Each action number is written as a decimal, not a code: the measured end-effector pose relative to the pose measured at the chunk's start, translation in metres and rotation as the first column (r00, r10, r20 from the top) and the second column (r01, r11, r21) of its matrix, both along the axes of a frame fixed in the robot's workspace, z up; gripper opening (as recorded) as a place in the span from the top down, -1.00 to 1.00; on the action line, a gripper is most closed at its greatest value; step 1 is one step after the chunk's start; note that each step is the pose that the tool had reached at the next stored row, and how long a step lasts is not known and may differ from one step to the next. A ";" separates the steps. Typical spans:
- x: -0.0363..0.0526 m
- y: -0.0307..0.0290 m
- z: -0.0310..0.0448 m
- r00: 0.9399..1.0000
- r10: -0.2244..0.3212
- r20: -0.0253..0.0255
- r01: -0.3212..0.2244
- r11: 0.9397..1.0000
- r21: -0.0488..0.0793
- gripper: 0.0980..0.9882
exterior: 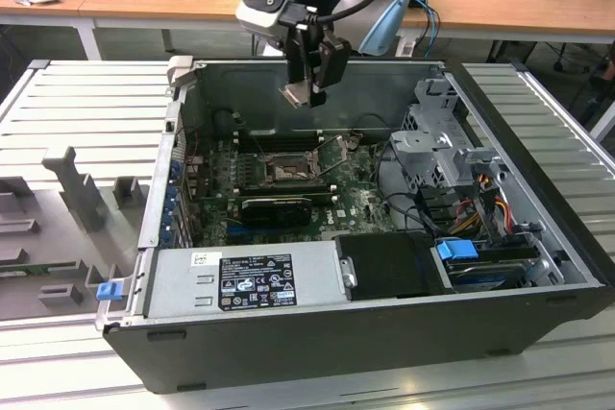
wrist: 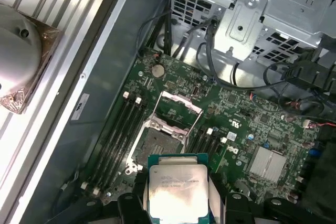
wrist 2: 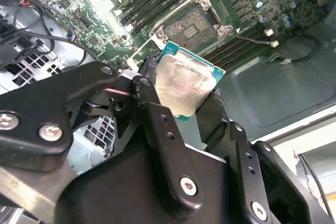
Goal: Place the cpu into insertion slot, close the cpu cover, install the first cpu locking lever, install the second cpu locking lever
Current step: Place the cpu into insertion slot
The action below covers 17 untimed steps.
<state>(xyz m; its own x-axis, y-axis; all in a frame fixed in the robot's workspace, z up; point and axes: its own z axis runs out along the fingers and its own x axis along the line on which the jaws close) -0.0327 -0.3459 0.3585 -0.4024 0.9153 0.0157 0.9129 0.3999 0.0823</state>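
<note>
Now, you have the gripper (exterior: 306, 93) hanging above the open computer case (exterior: 384, 333), over the far part of the motherboard (exterior: 356, 189). It is clenched on the cpu (exterior: 293, 95): in the second wrist view the two black fingers (wrist 2: 149, 95) press on opposite edges of the cpu (wrist 2: 184, 85), and its silver top plate with the green border shows between them. In the first wrist view you see the same cpu (wrist: 176, 190) held flat in the gripper (wrist: 176, 205), with its printed face toward the camera.

The cpu is in the air and does not touch the board. The insertion slot (exterior: 285, 172) lies below it on the motherboard, a little nearer to you in the exterior view. In both wrist views the insertion slot (wrist: 157, 145) (wrist 2: 191, 27) is bare, with its dark square contact field exposed. The cpu cover (wrist: 181, 103) stands lifted at one edge of the slot, so the slot is open from above.

The case lies on its side on a grey ribbed surface (exterior: 86, 93). A grey power supply box (exterior: 240, 280) sits along its near wall, and a metal drive cage (exterior: 437, 132) is at the exterior view's right.
</note>
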 end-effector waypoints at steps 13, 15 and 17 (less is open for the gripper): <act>0.0000 0.0000 -0.0011 0.998 -0.064 0.000 0.064 0.998 0.000 0.00; 0.0000 0.0000 -0.0013 0.997 -0.076 0.000 0.076 0.997 0.000 0.00; 0.0000 0.0000 -0.0014 0.996 -0.086 0.000 0.086 0.996 0.000 0.00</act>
<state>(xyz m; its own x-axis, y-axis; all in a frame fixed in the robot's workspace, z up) -0.0327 -0.3459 0.3571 -0.3223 0.9465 0.0157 0.9438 0.3200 0.0824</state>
